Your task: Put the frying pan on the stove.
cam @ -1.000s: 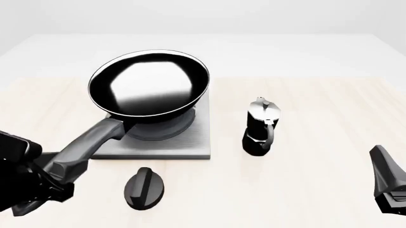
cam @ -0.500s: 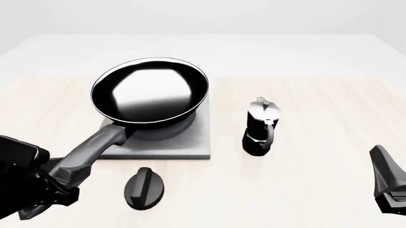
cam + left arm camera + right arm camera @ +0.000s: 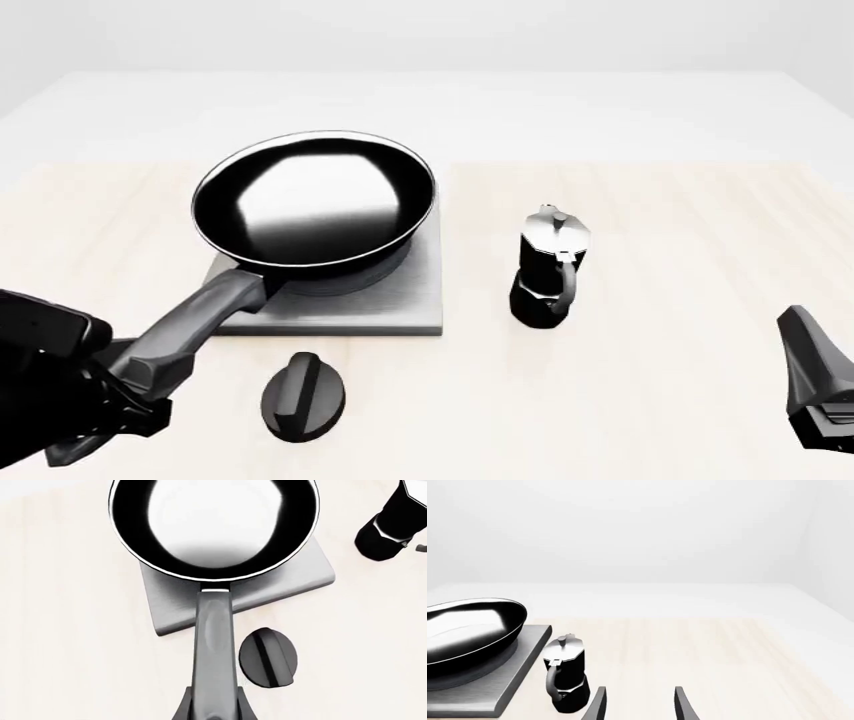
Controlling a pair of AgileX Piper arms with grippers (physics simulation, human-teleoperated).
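Observation:
The frying pan point(image 3: 314, 205) is glossy black with a pale rim. It lies over the grey stove point(image 3: 400, 300) and covers most of the plate, slightly tilted, with its base down at the surface. Its long grey handle point(image 3: 200, 315) runs toward the near left. There my left gripper point(image 3: 134, 385) is shut on the handle's end. In the left wrist view the handle point(image 3: 213, 640) runs from the pan point(image 3: 213, 525) down between my fingers point(image 3: 183, 711). My right gripper point(image 3: 639, 707) stands open and holds nothing, low at the near right point(image 3: 801, 345).
A small black-and-silver moka pot point(image 3: 547, 265) stands just right of the stove. In front of the stove, beside the pan's handle, a black oval knob point(image 3: 304, 395) lies on the light wooden table point(image 3: 667, 200).
The pan has come down toward the stove plate and shifted a little nearer. My left gripper sank with the handle. The right arm has not moved.

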